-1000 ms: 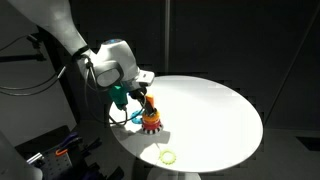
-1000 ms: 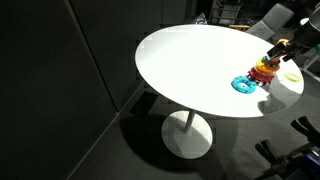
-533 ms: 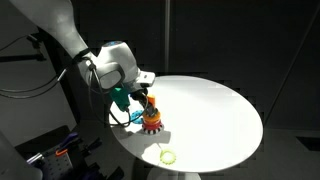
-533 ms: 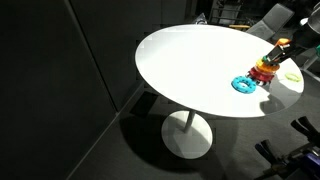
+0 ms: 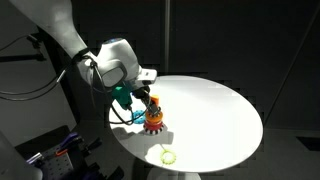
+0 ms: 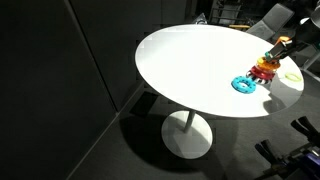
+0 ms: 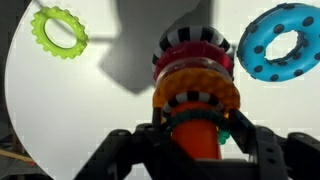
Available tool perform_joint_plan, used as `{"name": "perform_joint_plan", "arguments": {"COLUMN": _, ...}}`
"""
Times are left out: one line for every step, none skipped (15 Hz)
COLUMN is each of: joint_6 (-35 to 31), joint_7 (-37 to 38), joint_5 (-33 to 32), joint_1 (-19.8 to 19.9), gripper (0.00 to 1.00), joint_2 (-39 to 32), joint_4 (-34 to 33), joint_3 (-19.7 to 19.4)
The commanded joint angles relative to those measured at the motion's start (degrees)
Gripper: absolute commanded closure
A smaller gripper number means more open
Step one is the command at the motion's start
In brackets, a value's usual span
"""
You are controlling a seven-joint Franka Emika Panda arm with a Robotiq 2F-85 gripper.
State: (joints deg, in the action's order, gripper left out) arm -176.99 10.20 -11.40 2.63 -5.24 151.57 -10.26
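Gripper (image 7: 197, 141) grips ring stack (image 7: 194, 72) top; stack upright, axis vertical.

In an exterior view, seen from mid distance and slightly above, the ring stack (image 5: 152, 118) stands at the left edge of the round table (image 5: 215, 115). In an exterior view from farther off and higher, it stands at the table's (image 6: 195, 65) right edge. The wrist view looks closely past the pincer (image 7: 198, 148) onto this stack, which all views share.
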Motion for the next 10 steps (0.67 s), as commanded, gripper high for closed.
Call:
{"name": "perform_joint_plan", "arguments": {"joint_6": 1.49, "joint_7": 3.26, "joint_5": -2.63, "joint_1": -1.49, "gripper": 0.58, "joint_2": 2.97, "joint_4": 0.03, "joint_3": -1.62}}
{"name": "perform_joint_plan", "arguments": {"joint_6": 1.56, "joint_7": 3.75, "joint_5": -2.84, "joint_1": -1.62, "gripper": 0.58, "joint_2": 3.51, "joint_4": 0.11, "joint_3": -1.61}}
{"name": "perform_joint_plan", "arguments": {"joint_6": 1.57, "joint_7": 4.07, "joint_5": -3.07, "joint_1": -1.66, "gripper": 0.58, "joint_2": 3.98, "joint_4": 0.16, "joint_3": -1.58}}
{"name": "perform_joint_plan", "arguments": {"joint_6": 1.64, "joint_7": 4.53, "joint_5": -3.36, "joint_1": -1.68, "gripper": 0.58, "joint_2": 4.54, "joint_4": 0.23, "joint_3": -1.52}}
{"name": "perform_joint_plan", "arguments": {"joint_6": 1.84, "joint_7": 5.16, "joint_5": -3.88, "joint_1": -1.67, "gripper": 0.58, "joint_2": 5.17, "joint_4": 0.26, "joint_3": -1.52}}
{"name": "perform_joint_plan", "arguments": {"joint_6": 1.98, "joint_7": 5.78, "joint_5": -4.3, "joint_1": -1.61, "gripper": 0.58, "joint_2": 5.65, "joint_4": 0.32, "joint_3": -1.42}}
{"name": "perform_joint_plan", "arguments": {"joint_6": 2.28, "joint_7": 6.49, "joint_5": -4.77, "joint_1": -1.48, "gripper": 0.58, "joint_2": 6.26, "joint_4": 0.4, "joint_3": -1.31}}
{"name": "perform_joint_plan", "arguments": {"joint_6": 2.63, "joint_7": 7.31, "joint_5": -5.43, "joint_1": -1.28, "gripper": 0.58, "joint_2": 7.03, "joint_4": 0.53, "joint_3": -1.22}}
{"name": "perform_joint_plan", "arguments": {"joint_6": 3.12, "joint_7": 7.35, "joint_5": -5.28, "joint_1": -1.17, "gripper": 0.58, "joint_2": 7.81, "joint_4": 0.81, "joint_3": -0.91}}
{"name": "perform_joint_plan", "arguments": {"joint_6": 3.68, "joint_7": 7.94, "joint_5": -5.61, "joint_1": -1.02, "gripper": 0.58, "joint_2": 8.54, "joint_4": 0.94, "joint_3": -0.79}}
